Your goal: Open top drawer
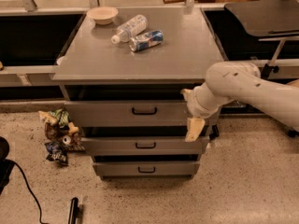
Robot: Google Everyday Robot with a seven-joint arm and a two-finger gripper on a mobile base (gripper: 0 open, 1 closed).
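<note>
View: my one camera looks down from above and in front of the cabinet (177, 59).
Facing: square onto the three drawer fronts, with the top drawer (107, 113) mid-frame.
Range: middling; the whole cabinet and the floor (243, 185) around it fit.
Gripper (194, 129): mine, at the top drawer's right end, right of centre.

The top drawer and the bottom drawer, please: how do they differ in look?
The top drawer is wider and taller-fronted than the bottom drawer. The gripper hangs at the top drawer's right end, well above the bottom drawer. Both are grey with small black centre handles.
</note>
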